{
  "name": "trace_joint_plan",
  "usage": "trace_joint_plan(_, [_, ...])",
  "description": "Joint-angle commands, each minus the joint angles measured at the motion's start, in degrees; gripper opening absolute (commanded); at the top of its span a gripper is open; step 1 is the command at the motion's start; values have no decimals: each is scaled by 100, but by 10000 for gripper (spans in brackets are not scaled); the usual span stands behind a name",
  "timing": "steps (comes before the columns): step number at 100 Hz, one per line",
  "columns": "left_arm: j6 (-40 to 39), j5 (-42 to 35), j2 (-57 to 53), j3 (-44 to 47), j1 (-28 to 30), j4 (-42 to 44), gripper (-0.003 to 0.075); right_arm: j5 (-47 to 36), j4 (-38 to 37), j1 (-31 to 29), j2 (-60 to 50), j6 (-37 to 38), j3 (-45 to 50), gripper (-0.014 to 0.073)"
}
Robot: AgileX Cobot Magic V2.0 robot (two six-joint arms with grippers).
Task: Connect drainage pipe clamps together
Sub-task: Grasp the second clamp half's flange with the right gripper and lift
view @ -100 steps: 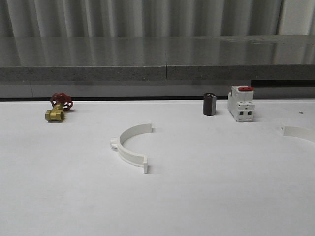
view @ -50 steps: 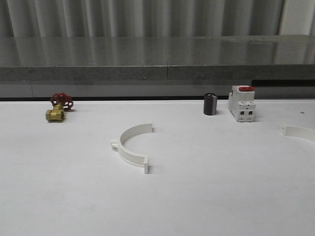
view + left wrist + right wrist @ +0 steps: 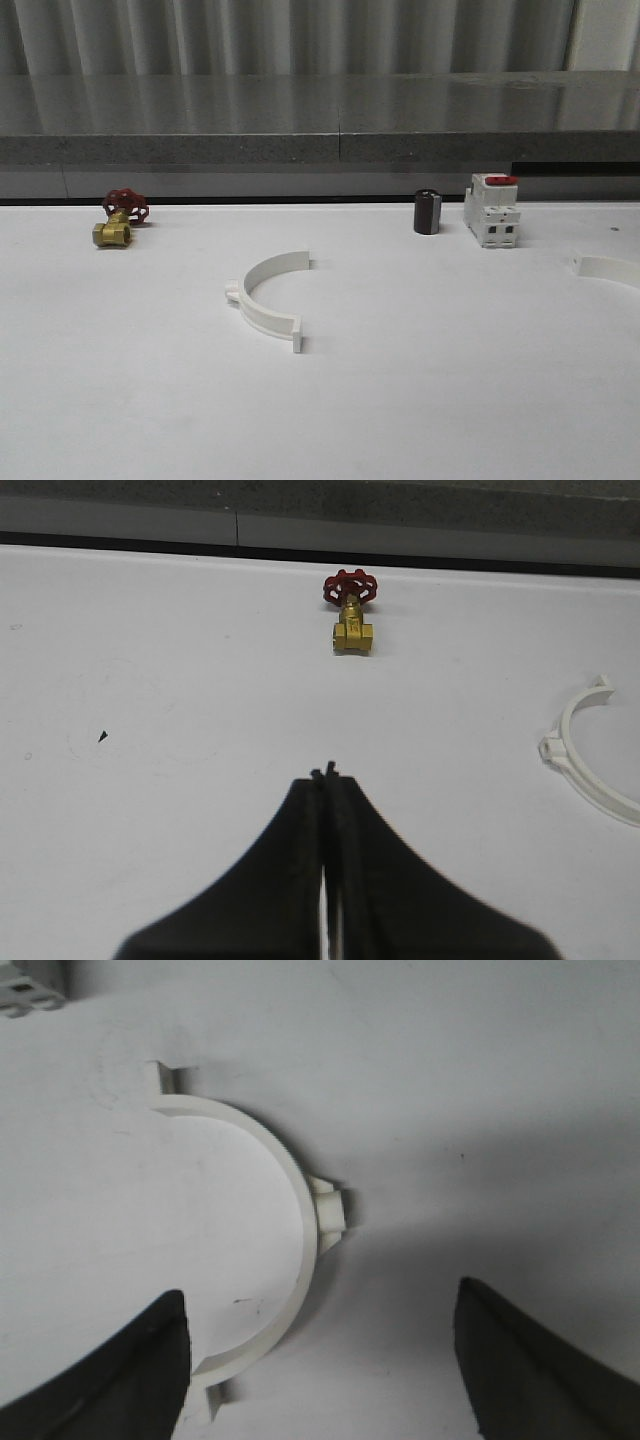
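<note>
One white drainage pipe clamp half (image 3: 262,300) lies flat near the table's middle, its opening to the right. The same half shows in the left wrist view (image 3: 590,760), off to the side of my left gripper (image 3: 327,775), whose fingers are pressed together on nothing above bare table. A second clamp half (image 3: 608,268) lies at the table's right edge, partly cut off. In the right wrist view this half (image 3: 285,1220) lies just below my right gripper (image 3: 320,1295), which stands wide open, one end flange close to one fingertip (image 3: 165,1340).
A brass valve with a red handwheel (image 3: 120,220) sits at the back left and also appears ahead of the left gripper (image 3: 350,610). A black cylinder (image 3: 427,212) and a white breaker with a red switch (image 3: 491,210) stand at the back right. A grey ledge runs behind the table.
The clamp half at the right edge sits just where it did one second ago. Everything else is where it was.
</note>
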Motion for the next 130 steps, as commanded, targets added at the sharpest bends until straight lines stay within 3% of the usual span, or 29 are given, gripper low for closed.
trace_joint_plan(1, [8,-416,-8,-150,7,-48,-20,-298,-1,-78,213,-249,-296,552])
trace_joint_plan(59, [8,-416,-8,-150,7,-48,-20,-881,-1,-84,1593,-492,-483,532])
trace_joint_plan(68, [8,-416,-8,-150,7,-48,-20,-875,5,-84,1608,-492,-483,433])
trace_joint_plan(85, [8,-416,-8,-150,7,-48,-20,-829,61,-84,1608,-492,-483,134])
trace_joint_plan(97, [8,-416,-8,-150,7,-48,-20,-797,61,-84,1608,-492,-483,-6])
trace_joint_plan(106, [8,-416,-8,-150,7,-48,-20,-863,61,-84,1608,-492,-483,-56])
trace_joint_plan(130, [8,-416,-8,-150,7,-48,-20,-632,429,-14,1550,-487,-661,-56])
